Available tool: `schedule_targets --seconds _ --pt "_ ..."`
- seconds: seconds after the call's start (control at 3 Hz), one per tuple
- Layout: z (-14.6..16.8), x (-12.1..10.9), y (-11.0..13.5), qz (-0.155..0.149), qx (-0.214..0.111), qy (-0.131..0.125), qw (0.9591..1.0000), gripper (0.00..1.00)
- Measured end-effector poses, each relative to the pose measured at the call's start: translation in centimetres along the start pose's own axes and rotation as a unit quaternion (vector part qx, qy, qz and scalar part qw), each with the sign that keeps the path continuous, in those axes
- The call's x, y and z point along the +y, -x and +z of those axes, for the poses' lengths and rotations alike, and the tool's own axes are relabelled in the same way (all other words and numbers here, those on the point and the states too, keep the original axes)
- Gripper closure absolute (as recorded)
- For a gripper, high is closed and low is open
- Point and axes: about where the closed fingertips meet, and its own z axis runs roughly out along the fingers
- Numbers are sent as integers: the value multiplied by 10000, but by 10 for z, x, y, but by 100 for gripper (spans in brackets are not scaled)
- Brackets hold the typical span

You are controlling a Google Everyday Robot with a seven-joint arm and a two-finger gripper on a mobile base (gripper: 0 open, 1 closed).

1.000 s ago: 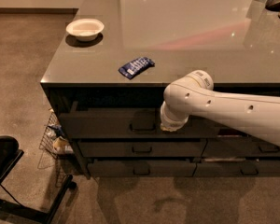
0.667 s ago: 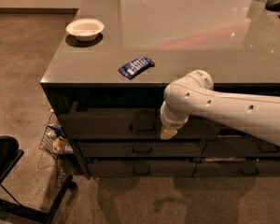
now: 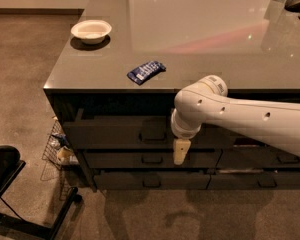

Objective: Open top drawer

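The top drawer [image 3: 115,132] is the tall dark-grey front just under the countertop [image 3: 200,39], with a small loop handle [image 3: 152,134] at its middle. My gripper [image 3: 181,152] hangs down from the white arm [image 3: 240,119] in front of the drawer stack. It is just right of the handle and a little below it, at the seam with the drawer underneath. I cannot tell whether it touches the drawer front. The drawer's inside is hidden.
Two shallower drawers [image 3: 152,159] lie below, and a narrower stack [image 3: 285,159] is partly behind the arm. A white bowl [image 3: 91,30] and a blue packet [image 3: 146,71] sit on the countertop. A wire basket [image 3: 57,149] and a black chair base [image 3: 10,184] stand on the floor at left.
My gripper has opened wider, and its finger now reaches slightly below the top drawer's handle. The drawer front, bowl and packet have not moved.
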Motion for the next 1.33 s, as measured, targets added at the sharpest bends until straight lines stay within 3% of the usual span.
schedule_targets --seconds 0.33,0.67,1.33 --pt "-1 1 -4 4 5 119 9999 0" --pt "-12 19 -10 147 198 474 9986 17" --pt "-44 77 -24 541 723 1336 9869 63"
